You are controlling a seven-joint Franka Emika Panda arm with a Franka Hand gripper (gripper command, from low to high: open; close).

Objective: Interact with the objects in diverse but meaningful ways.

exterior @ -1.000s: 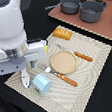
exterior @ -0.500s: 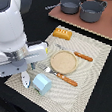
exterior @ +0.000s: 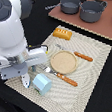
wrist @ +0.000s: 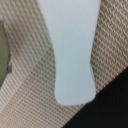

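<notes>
Plate (exterior: 64, 61) at mat (exterior: 90, 87) centre. Bread loaf (exterior: 62, 33) behind plate, on mat's far edge. Carton (exterior: 42, 83) on mat's near part, just beside my arm. Pots (exterior: 81, 7) on board, well behind mat. White oblong piece (wrist: 74, 50) lies on mat, one end at its edge.

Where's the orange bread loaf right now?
In the exterior view, the orange bread loaf lies at the woven placemat's far edge, just beyond the tan round plate.

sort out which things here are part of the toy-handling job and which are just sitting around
Part of the job:
- orange bread loaf
- pale blue-and-white carton
- white oblong piece, close under the wrist camera
- two orange stick-shaped toys

Just lying about:
- two grey pots
- tan round plate
- woven placemat
</notes>
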